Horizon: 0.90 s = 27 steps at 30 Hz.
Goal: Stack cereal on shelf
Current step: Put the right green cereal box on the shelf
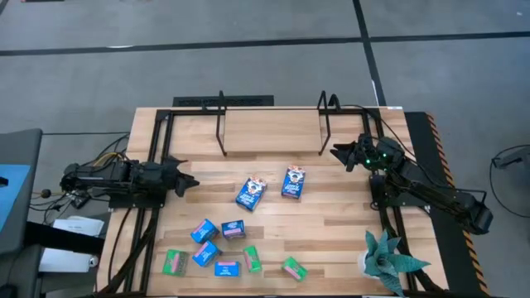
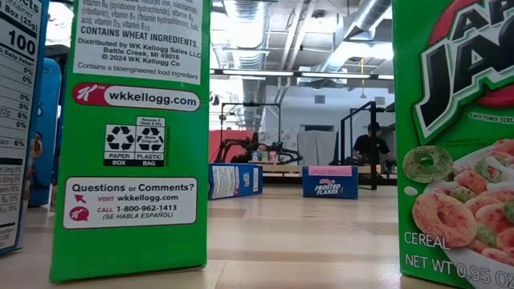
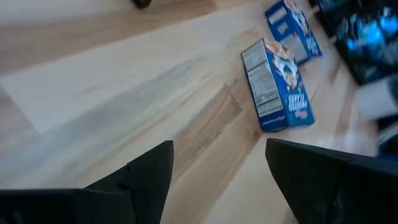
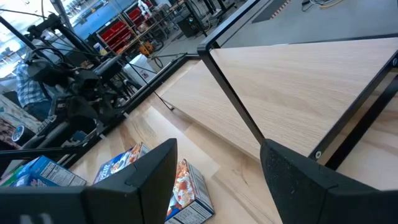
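Shelf [image 1: 273, 128] bare, all cereal boxes [image 1: 224, 247] on the table [image 1: 331, 232]; left gripper [image 1: 189, 184] and right gripper [image 1: 338, 154] wide apart, holding nothing — stacking not begun.

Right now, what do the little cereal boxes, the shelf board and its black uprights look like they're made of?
Cereal boxes: thin printed cardboard, slightly glossy, with sharp folded edges and printed panels. Shelf board: pale wood or wood-look laminate, matte, with visible grain. Black uprights: thin, dark, rod-like, probably painted metal. Both grippers, left gripper and right gripper, hang open, holding nothing.

Left gripper [image 1: 192, 184] parted — empty, right gripper [image 1: 338, 153] likewise
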Motion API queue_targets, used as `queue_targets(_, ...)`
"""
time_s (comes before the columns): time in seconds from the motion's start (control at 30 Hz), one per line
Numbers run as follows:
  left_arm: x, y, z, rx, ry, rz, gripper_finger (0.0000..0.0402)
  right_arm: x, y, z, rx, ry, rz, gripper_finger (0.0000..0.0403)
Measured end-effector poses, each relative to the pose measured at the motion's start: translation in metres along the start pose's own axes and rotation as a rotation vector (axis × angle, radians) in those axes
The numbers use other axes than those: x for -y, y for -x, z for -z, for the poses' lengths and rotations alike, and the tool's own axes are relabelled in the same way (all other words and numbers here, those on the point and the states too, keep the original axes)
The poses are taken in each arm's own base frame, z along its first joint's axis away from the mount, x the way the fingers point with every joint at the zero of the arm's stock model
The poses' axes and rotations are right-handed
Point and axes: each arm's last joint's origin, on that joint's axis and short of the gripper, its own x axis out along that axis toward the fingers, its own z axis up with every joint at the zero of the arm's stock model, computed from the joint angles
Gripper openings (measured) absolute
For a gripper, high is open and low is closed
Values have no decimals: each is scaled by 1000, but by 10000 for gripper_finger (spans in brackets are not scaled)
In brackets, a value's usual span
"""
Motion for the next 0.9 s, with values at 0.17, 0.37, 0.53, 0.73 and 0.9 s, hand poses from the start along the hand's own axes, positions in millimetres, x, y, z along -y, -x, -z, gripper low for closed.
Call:
queue_targets(0.17,1,0,-3,60,66,-12,245,0,0,0,0,0,0,256)
queue_targets(0.37,-1,2,-7,194,251,-73,245,0,0,0,0,0,0,256)
queue_targets(0.53,-3,3,-8,253,315,-104,245,0,0,0,1,0,0,256)
queue_targets(0.73,-4,3,-8,271,357,-114,245,0,0,0,-1,-92,-2,256)
queue_targets(0.9,-4,3,-8,270,327,-121,245,0,0,0,0,-182,-2,256)
